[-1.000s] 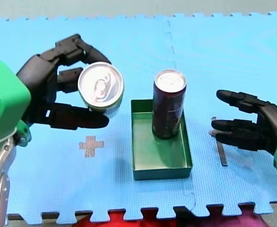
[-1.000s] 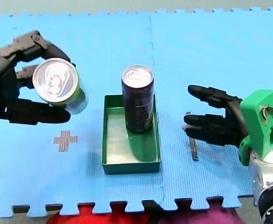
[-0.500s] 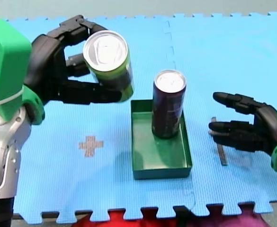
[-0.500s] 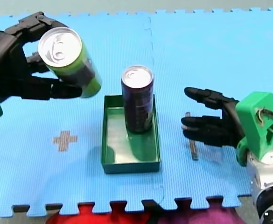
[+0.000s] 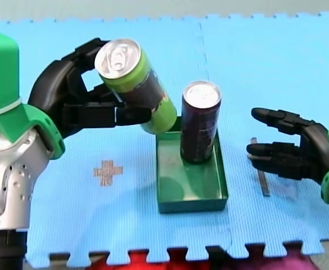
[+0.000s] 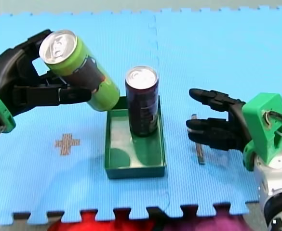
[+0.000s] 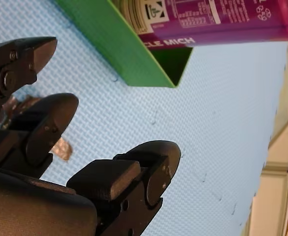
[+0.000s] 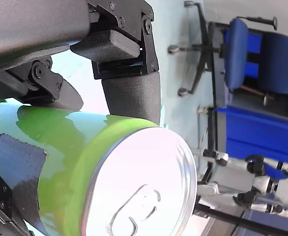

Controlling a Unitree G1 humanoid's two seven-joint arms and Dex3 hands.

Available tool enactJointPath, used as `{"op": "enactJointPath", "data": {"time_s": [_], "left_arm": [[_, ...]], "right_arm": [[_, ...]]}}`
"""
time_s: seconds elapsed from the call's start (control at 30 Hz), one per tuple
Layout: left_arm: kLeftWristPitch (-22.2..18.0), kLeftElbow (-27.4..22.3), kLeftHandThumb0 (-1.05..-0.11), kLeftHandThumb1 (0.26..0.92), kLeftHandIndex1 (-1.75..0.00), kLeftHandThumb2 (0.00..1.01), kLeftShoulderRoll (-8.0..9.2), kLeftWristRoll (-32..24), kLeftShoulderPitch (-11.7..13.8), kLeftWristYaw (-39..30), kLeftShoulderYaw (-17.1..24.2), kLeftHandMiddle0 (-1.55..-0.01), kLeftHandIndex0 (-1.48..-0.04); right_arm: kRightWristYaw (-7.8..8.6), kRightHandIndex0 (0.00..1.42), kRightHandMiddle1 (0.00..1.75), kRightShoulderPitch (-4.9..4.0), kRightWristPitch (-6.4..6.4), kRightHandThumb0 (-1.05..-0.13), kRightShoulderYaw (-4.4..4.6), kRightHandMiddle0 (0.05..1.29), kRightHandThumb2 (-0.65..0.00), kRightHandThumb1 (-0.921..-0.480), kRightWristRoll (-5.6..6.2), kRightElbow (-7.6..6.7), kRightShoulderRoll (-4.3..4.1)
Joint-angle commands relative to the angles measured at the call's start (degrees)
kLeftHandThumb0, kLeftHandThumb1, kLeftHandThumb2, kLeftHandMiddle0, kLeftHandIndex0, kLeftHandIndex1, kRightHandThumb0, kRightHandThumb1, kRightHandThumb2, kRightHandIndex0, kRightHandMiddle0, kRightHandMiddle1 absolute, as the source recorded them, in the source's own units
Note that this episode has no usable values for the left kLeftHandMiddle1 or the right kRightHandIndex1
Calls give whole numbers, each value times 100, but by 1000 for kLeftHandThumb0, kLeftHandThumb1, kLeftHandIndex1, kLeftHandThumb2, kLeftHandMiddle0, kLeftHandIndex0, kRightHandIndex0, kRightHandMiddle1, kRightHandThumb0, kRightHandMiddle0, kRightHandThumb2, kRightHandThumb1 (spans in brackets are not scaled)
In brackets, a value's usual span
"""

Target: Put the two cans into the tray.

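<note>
The robot's left hand has its black fingers wrapped tight around a shiny green metal can with a dark label. The hand holds this can up in the air, and the can is tilted. Its silver top leans toward 10 o'clock. Its bottom end points toward 4 o'clock, at the far left corner of the small green box tray.

A tall purple metal can stands up straight inside the tray, at the 12 o'clock end. The green can's bottom end is just beside it.

At 3 o'clock from the tray is the right hand. It is empty, with its fingers not curled. A thin grey strip of tape lies on the mat near it.

At 9 o'clock from the tray is a grey cross mark. Everything sits on a blue foam puzzle mat.
</note>
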Motion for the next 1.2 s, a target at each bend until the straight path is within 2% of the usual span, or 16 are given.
{"op": "enactJointPath", "data": {"time_s": [0.0, 0.13, 0.4, 0.6, 0.67, 0.97, 1.17], "left_arm": [[57, -65, -269, 767, -1746, 15, 50, -101, -38, 15, 40, -961, -555], [196, -77, -275, 772, -1746, 18, 81, -195, -52, 26, 52, -964, -556], [191, -171, -290, 780, -1746, 22, 115, -218, 2, 29, -4, -969, -557], [425, -619, -294, 780, -1746, 23, 379, -39, -48, -13, -326, -971, -557], [469, -678, -296, 780, -1746, 23, 419, -47, -57, -37, -366, -972, -558], [554, -1204, -311, 782, -1746, 25, 383, -52, 142, 30, -584, -978, -560], [112, -1359, -322, 783, -1746, 28, 256, 90, 355, -21, -818, -984, -565]], "right_arm": [[5, 956, 0, 17, -2, -700, -5, 635, -2, -748, 20, -21, -23], [-16, 955, 0, 25, 1, -699, 3, 635, -2, -750, 12, -24, -12], [-1, 957, 0, 48, 20, -697, -17, 634, -2, -755, 35, -22, -26], [30, 962, 0, 36, 64, -693, -53, 635, -1, -756, 73, -16, -32], [44, 962, 0, 35, 75, -694, -52, 634, -1, -757, 76, -21, -36], [49, 960, 0, 40, 81, -694, -51, 632, -1, -760, 94, -35, -10], [54, 958, 0, 34, 93, -693, -50, 631, -1, -762, 105, -45, -7]]}}
